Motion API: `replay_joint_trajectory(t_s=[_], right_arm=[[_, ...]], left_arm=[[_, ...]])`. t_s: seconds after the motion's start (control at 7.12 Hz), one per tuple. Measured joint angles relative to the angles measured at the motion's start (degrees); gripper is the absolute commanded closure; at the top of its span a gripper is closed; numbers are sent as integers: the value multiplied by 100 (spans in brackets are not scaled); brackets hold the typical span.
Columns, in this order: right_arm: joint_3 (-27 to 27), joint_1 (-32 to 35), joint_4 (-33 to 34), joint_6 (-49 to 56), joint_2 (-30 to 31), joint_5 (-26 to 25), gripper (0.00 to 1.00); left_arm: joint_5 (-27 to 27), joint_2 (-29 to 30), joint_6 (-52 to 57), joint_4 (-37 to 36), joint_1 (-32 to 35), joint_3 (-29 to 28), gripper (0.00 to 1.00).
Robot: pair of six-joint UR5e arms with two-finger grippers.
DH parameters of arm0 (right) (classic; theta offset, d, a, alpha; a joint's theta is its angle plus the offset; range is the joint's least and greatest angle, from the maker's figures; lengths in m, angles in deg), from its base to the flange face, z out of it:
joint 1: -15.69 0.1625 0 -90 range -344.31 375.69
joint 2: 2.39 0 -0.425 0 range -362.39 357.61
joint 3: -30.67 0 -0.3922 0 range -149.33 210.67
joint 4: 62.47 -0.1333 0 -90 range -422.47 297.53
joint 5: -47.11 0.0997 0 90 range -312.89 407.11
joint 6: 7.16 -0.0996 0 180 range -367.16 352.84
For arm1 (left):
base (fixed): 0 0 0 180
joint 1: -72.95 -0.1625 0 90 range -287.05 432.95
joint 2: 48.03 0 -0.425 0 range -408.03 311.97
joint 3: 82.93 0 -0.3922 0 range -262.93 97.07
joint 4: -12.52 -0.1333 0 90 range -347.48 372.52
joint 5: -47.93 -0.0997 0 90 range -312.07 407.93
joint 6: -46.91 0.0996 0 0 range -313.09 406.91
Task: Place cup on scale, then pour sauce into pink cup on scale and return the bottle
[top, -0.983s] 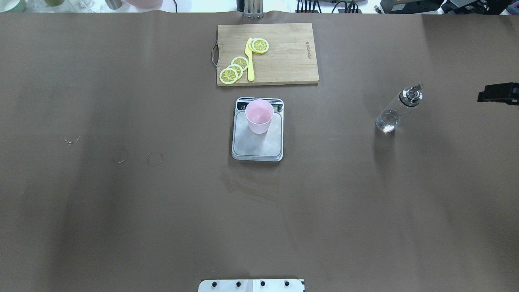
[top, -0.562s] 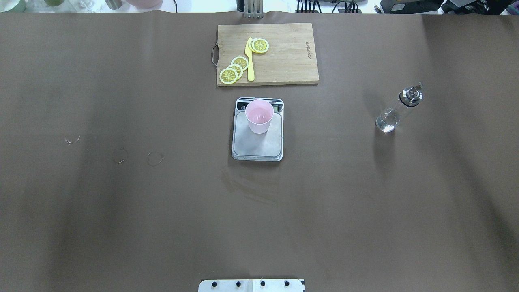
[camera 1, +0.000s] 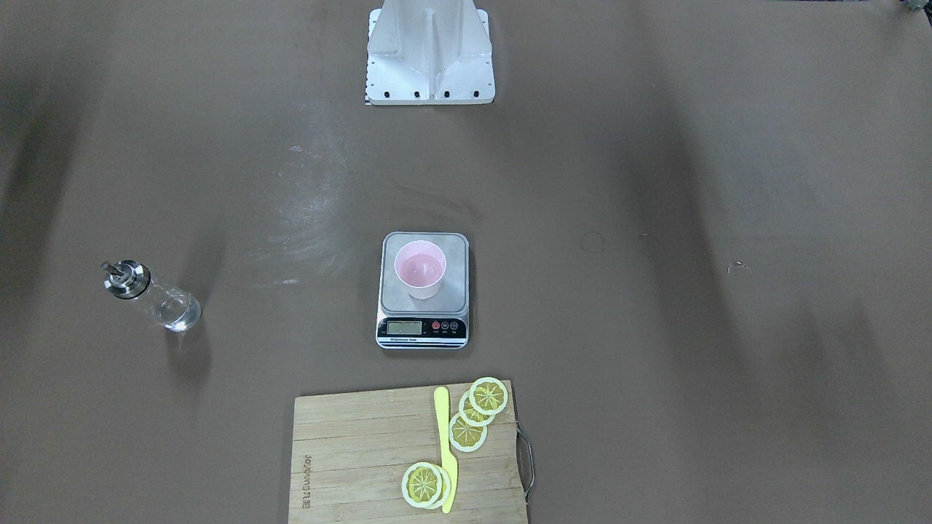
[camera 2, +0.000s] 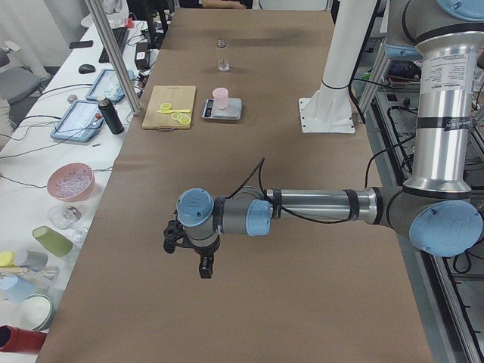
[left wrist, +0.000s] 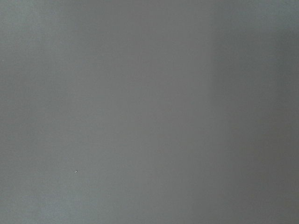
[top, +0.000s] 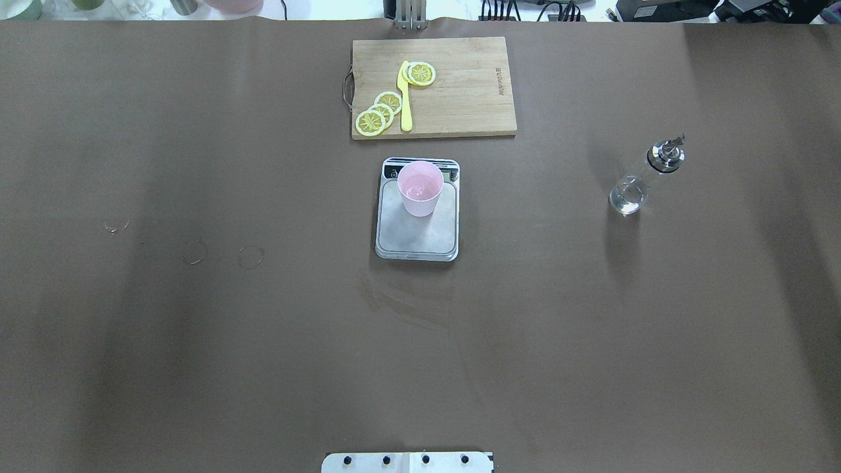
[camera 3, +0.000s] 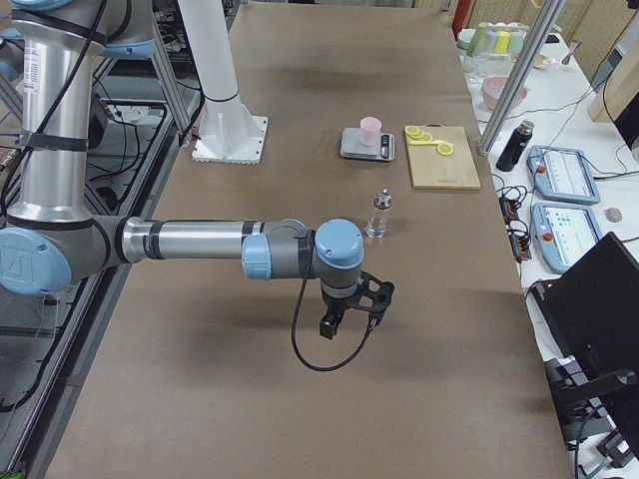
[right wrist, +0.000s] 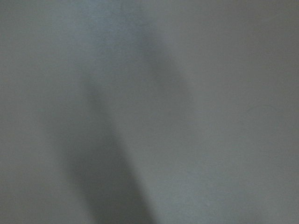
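The pale pink cup stands upright on the far half of the scale, next to its display, and a small glint shows at the cup's bottom. The front-facing view shows the cup and the scale's black panel. The glass bottle with its silver spout cap stands alone on the table to the right, clear liquid low in it. Neither gripper is near them. The left gripper and the right gripper show only in the side views, above bare table, and I cannot tell whether they are open or shut.
A wooden cutting board with lemon slices and a yellow knife lies just beyond the scale. The robot's base plate is at the near edge. Both wrist views show only plain brown table cover.
A black part of the right arm at the overhead view's right edge one second ago has moved out of view. Cup, scale and bottle have not moved.
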Motion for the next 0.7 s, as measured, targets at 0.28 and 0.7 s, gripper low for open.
replay_joint_trajectory(t_s=[0.28, 0.7], right_arm=[[-43, 297, 291, 92, 20, 0, 1], [-150, 333, 352, 334, -69, -47, 0]], left_arm=[[43, 10, 9, 18, 1, 40, 2], [23, 55, 7, 3, 6, 104, 2]])
